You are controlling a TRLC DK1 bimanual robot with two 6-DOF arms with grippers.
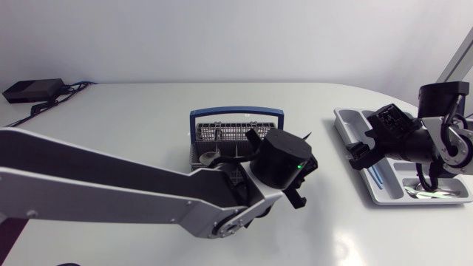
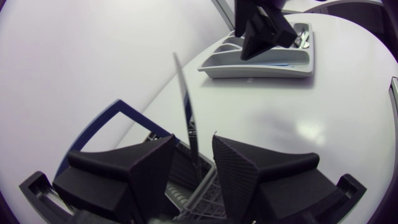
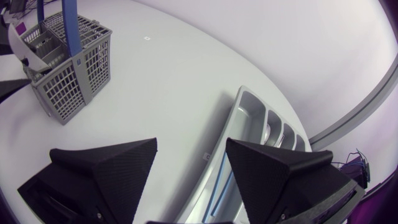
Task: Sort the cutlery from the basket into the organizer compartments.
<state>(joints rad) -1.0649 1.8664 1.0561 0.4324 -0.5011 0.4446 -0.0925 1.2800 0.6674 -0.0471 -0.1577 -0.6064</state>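
Matte black left gripper (image 2: 193,138) spread astride slim grey metal blade (image 2: 185,99) in blue-handled grey mesh basket (image 1: 222,134). Mid-pick, seemingly; next: close, lift straight.

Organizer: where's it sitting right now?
Head view: the organizer lies at the right of the table, right of the basket, beneath the right claw.

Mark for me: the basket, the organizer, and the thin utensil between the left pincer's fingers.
basket (image 3: 78,81), right wrist view, on its grey mesh side wall.
organizer (image 1: 344,118), head view, on its corner nearest the basket.
thin utensil (image 2: 185,106), left wrist view, midway along its shaft.
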